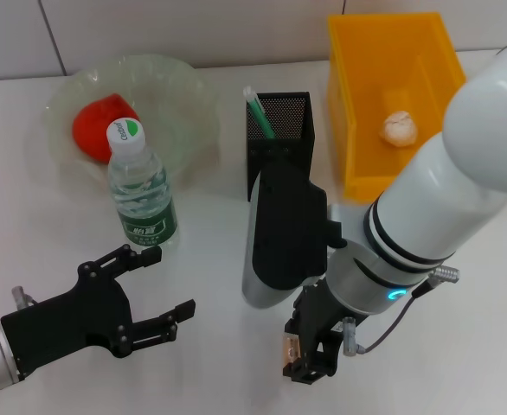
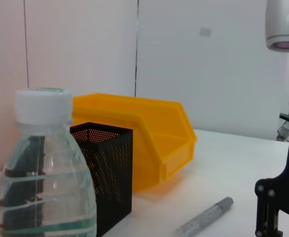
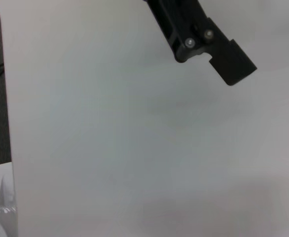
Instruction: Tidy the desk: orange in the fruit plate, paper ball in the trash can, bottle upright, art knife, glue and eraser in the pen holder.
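Note:
The water bottle [image 1: 141,192] stands upright in front of the green fruit plate [image 1: 184,95], which holds a red-orange fruit [image 1: 98,125]. The black mesh pen holder [image 1: 278,130] has a green-and-white stick [image 1: 259,110] in it. The paper ball [image 1: 399,128] lies in the yellow bin [image 1: 357,104]. My left gripper [image 1: 163,285] is open and empty, low beside the bottle [image 2: 46,173]. My right gripper [image 1: 310,356] points down close to the table, with a small tan thing [image 1: 286,348] at its tip. A silver pen-like tool [image 2: 203,218] lies on the table near it.
My right forearm [image 1: 284,233] hangs over the table just in front of the pen holder [image 2: 107,173] and hides what lies under it. The yellow bin [image 2: 149,143] stands at the back right. A black finger [image 3: 208,42] shows over bare white table in the right wrist view.

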Robot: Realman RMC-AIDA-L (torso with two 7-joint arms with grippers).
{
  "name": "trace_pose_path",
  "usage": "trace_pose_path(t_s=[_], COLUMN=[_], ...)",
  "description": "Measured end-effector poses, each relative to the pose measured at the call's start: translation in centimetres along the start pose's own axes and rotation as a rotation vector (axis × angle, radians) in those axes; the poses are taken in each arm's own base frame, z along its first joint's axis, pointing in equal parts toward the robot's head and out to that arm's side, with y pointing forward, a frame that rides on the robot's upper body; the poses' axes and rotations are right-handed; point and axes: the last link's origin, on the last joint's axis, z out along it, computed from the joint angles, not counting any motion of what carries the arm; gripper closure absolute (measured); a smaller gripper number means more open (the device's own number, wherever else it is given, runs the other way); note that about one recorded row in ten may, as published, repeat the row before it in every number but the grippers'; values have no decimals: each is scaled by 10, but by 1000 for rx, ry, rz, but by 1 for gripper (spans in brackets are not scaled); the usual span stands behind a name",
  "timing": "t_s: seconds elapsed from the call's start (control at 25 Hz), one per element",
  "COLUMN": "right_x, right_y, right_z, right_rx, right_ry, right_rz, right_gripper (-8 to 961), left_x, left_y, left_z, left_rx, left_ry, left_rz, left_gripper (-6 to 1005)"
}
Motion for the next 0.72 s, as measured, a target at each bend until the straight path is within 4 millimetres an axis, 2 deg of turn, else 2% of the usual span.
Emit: trace_pose_path(t_s=[0.72], right_x=[-1], right_y=[1], right_z=[3], right_rx=[9], right_ry=[17], right_rz=[-21], right_gripper=[546], left_x=[0], left_y=[0], left_z=[0], left_rx=[1], left_ry=[-1], left_rz=[-1], left_gripper=[133])
